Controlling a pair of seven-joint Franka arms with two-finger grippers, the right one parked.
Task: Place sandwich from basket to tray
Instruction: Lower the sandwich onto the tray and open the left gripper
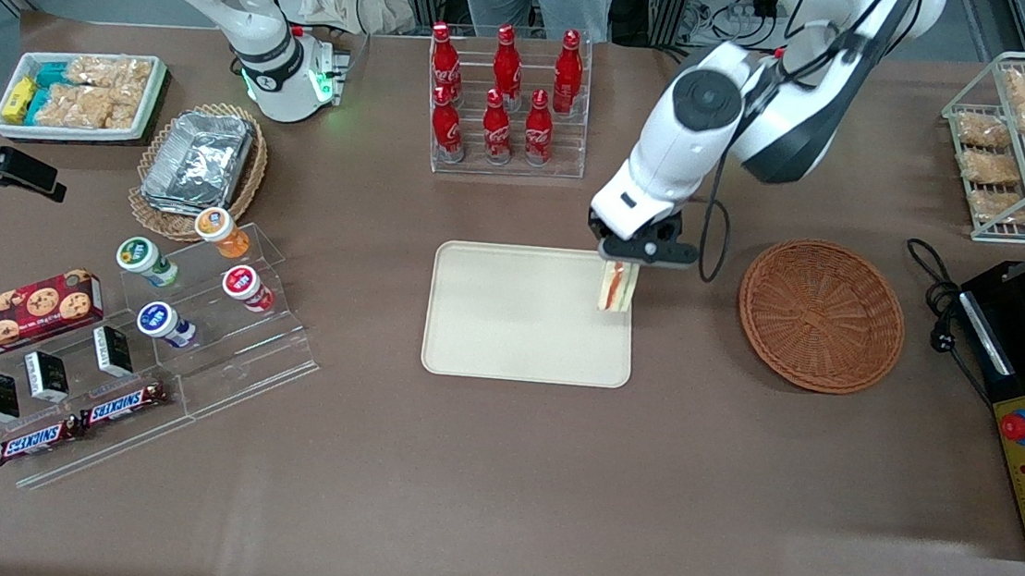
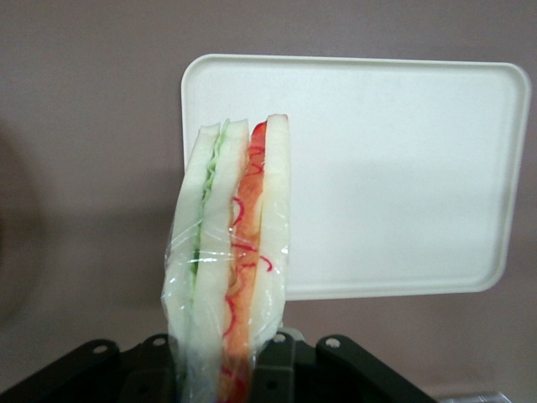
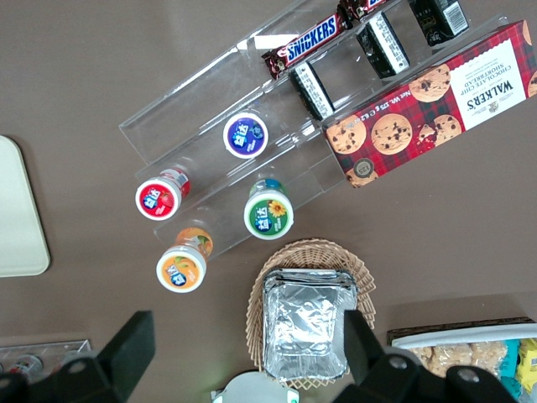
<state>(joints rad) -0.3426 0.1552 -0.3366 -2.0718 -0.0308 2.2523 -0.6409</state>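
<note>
sandwich [image 1: 617, 286] x1 | tray [image 1: 509, 325] x1 | basket [image 1: 821, 315] x1 | gripper [image 1: 626, 263] x1, over tray edge | cola bottles [image 1: 502, 92] x6 | yogurt cups [image 1: 239, 284] x4 | Snickers bars [image 1: 83, 422] x2 | cookie box [image 1: 14, 317] x1

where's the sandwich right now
In the front view the sandwich hangs upright in the gripper, over the tray edge nearest the basket, which is empty.
</note>
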